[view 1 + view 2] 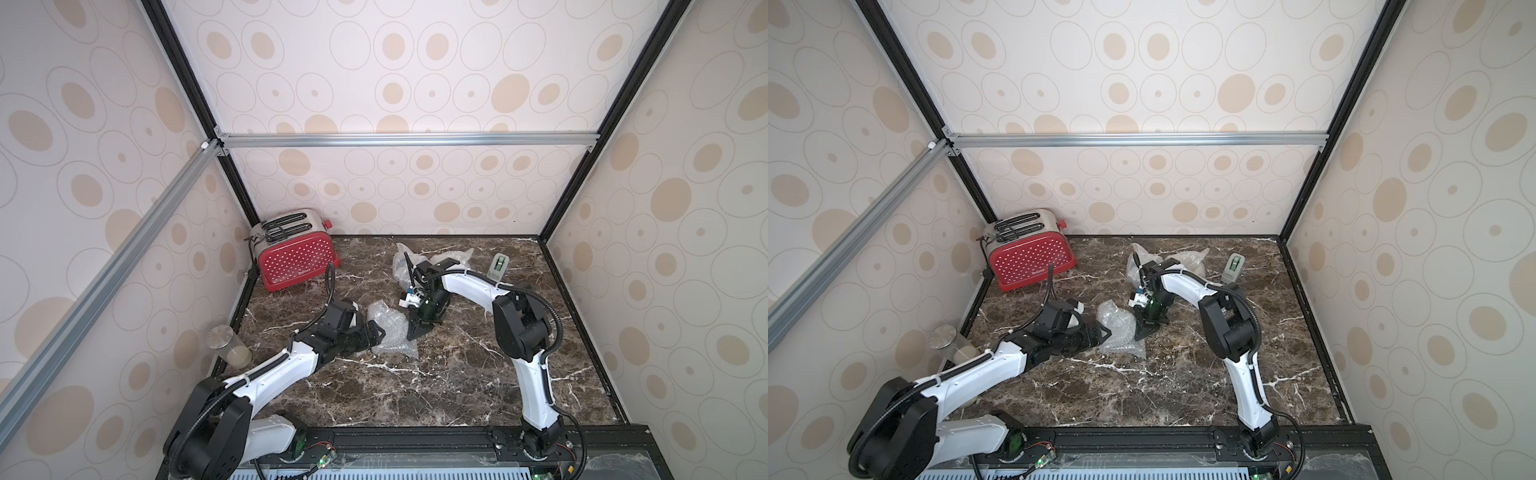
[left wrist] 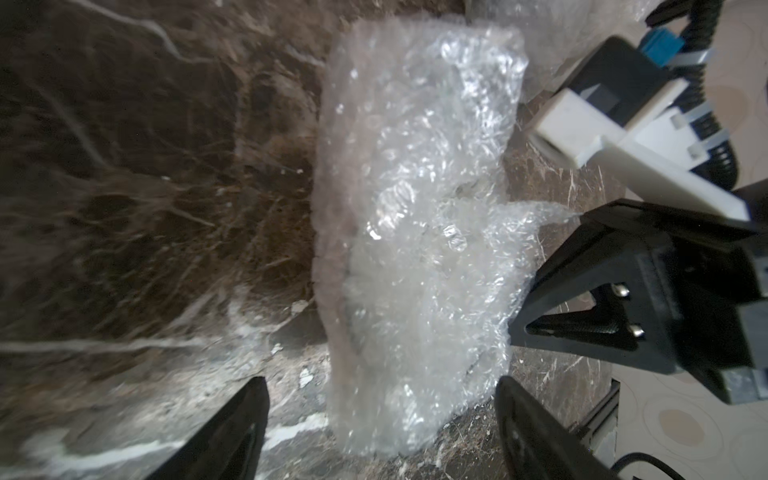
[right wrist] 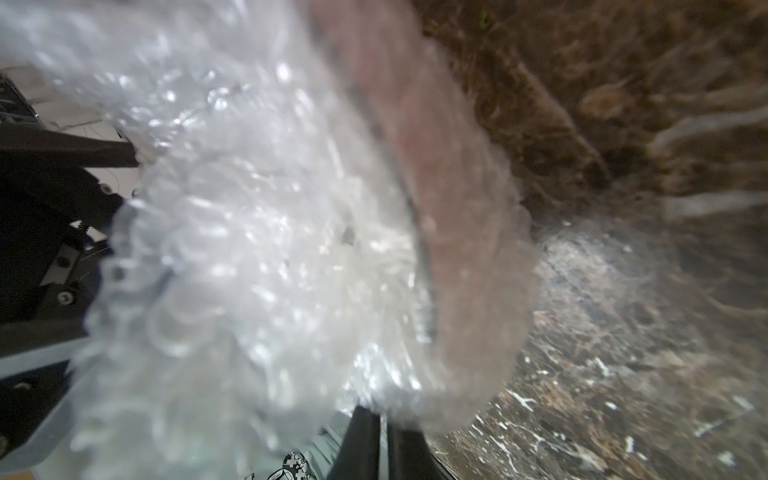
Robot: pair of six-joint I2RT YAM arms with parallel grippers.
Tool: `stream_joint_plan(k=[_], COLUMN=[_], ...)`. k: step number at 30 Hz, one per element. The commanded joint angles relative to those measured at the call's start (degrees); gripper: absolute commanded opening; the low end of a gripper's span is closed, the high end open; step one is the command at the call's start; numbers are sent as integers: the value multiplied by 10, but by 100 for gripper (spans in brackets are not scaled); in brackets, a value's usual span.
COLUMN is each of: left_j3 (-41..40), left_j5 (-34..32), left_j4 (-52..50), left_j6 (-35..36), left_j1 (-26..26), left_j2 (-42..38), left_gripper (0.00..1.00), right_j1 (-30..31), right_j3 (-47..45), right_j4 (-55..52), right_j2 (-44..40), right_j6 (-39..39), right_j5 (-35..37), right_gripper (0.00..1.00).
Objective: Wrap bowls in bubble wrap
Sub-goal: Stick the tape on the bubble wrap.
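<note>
A crumpled bundle of bubble wrap (image 1: 392,336) (image 1: 1121,332) lies mid-table between my two grippers. Through the bubble wrap (image 3: 249,249) a pale rounded rim (image 3: 453,232) shows, blurred; the bowls themselves are hidden. My left gripper (image 1: 379,332) (image 2: 382,419) is open, its fingers (image 2: 237,428) standing either side of the bundle's (image 2: 415,208) near end without touching it. My right gripper (image 1: 412,333) (image 3: 384,424) points down at the bundle's right side, shut on an edge of the wrap. A second wrap bundle (image 1: 451,257) (image 1: 1187,259) lies behind the right arm.
A red dotted toaster (image 1: 297,253) stands at the back left. A small tape dispenser (image 1: 500,266) sits at the back right. A glass jar with a metal lid (image 1: 228,345) stands against the left wall. Patterned walls enclose the marble table (image 1: 415,395).
</note>
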Motion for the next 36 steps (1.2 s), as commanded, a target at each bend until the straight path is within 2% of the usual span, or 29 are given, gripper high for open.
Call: stream_joint_plan(k=[1,4,7,16,19,22,28,33,36], left_j3=[22,24,44,91,98,113,123,131,129], left_j5=[-107,-113,-81,36,59,76,77,94,94], left_j4=[-85,-82,-74,72,120,138,149,170,173], left_j6=[18,18,24,-8,-25,-29,-29,-43,-48], left_j1=[1,1,-3,-23,-40,-52,-55,-62,-66], left_j2=[-79,-125,-111,20,63,99,127,140,143], left_gripper=[85,85,80,32,29,30,32,20,19], right_j1=[4,4,4,4,4,5,4,5,5], right_j3=[12,13,12,16,17,17,18,19,20], right_j4=[-13,-13,-13,-14,-14,-14,-15,-16,-17], right_j2=[7,5,7,10,13,15,15,18,18], right_j6=[-5,-5,-6,-3,-3,-4,-5,-6,-7], right_j5=[1,3,2,2,3,1,1,0,0], right_gripper=[10,10,10,10,10,10,10,10,10])
